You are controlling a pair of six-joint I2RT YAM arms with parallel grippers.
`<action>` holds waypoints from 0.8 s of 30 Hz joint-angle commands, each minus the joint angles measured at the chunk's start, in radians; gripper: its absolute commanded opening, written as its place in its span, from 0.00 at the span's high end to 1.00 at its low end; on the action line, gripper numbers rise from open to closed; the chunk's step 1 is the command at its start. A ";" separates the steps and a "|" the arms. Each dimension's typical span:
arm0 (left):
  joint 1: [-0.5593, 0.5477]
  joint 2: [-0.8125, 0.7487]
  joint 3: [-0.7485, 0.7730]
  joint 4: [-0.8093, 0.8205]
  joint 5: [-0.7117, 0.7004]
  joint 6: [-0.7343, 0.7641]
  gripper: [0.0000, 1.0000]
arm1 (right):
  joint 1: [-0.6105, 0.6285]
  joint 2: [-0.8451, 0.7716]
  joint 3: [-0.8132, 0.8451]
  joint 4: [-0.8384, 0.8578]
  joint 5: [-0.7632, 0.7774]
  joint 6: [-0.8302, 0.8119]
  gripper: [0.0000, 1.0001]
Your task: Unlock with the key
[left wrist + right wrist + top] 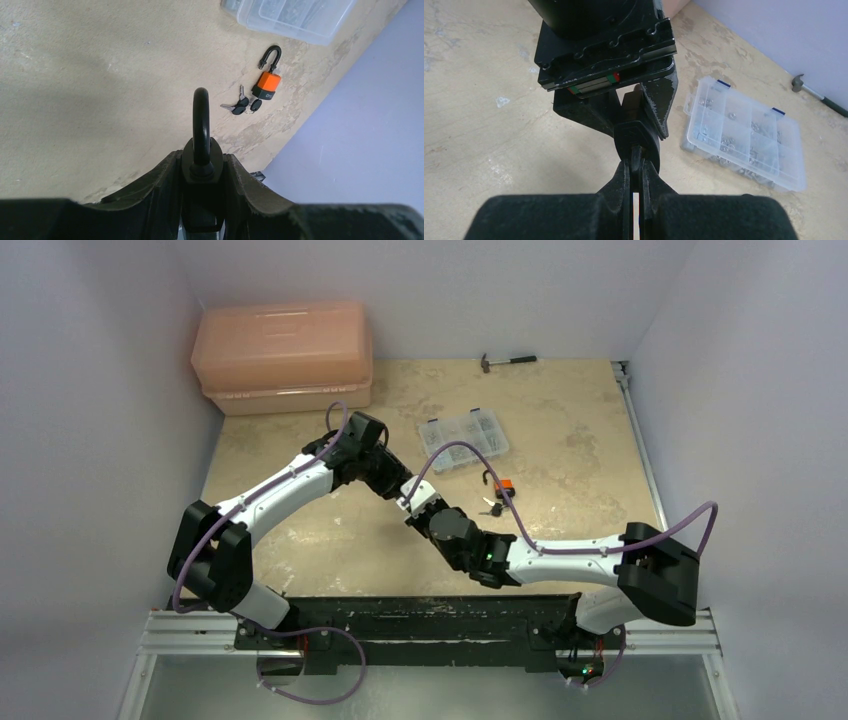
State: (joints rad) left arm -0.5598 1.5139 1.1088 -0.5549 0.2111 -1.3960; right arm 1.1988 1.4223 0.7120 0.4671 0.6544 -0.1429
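My left gripper point(201, 167) is shut on the body of a black padlock point(201, 150), held off the table with its shackle pointing toward the camera. In the right wrist view my right gripper point(636, 164) is shut on the key's thin black head point(636, 154). The key sits against the oval bottom end of the black padlock point(650, 144), and its blade is hidden. The left gripper's fingers point(659, 100) clamp the lock just behind. In the top view the two grippers meet over the middle of the table, left gripper point(398, 490), right gripper point(424, 512).
An orange padlock point(267, 85) with its shackle open lies on the table beside a bunch of keys point(241, 105). A clear organizer box point(463, 440) is behind them. A hammer point(508, 361) lies at the far edge. A pink toolbox point(283, 355) stands at the far left.
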 commanded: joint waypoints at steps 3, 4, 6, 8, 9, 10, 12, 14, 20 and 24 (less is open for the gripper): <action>-0.087 -0.032 0.020 0.085 0.258 -0.026 1.00 | -0.050 -0.006 0.029 0.066 -0.048 0.118 1.00; -0.088 -0.034 0.014 0.096 0.260 -0.032 1.00 | -0.054 -0.006 0.029 0.064 -0.049 0.123 1.00; -0.089 -0.039 0.006 0.115 0.263 -0.040 1.00 | -0.061 -0.007 0.029 0.060 -0.054 0.134 1.00; -0.090 -0.041 0.004 0.123 0.264 -0.043 1.00 | -0.068 -0.009 0.029 0.055 -0.055 0.134 1.00; -0.090 -0.042 0.003 0.123 0.264 -0.042 1.00 | -0.071 -0.008 0.029 0.053 -0.057 0.134 1.00; -0.090 -0.043 0.004 0.122 0.264 -0.041 1.00 | -0.072 -0.008 0.029 0.052 -0.058 0.160 1.00; -0.090 -0.044 0.001 0.125 0.263 -0.043 1.00 | -0.076 -0.006 0.027 0.050 -0.056 0.171 1.00; -0.090 -0.049 -0.006 0.132 0.262 -0.049 1.00 | -0.080 -0.008 0.027 0.049 -0.058 0.178 1.00; -0.092 -0.061 -0.021 0.156 0.261 -0.061 1.00 | -0.084 -0.004 0.029 0.053 -0.070 0.198 1.00; -0.091 -0.072 -0.020 0.167 0.258 -0.063 1.00 | -0.090 0.000 0.037 0.051 -0.070 0.215 1.00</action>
State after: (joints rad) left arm -0.5636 1.5150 1.0775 -0.4583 0.1890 -1.4406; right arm 1.1450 1.4166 0.7120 0.4557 0.6281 0.0048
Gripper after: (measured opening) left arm 0.338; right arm 0.053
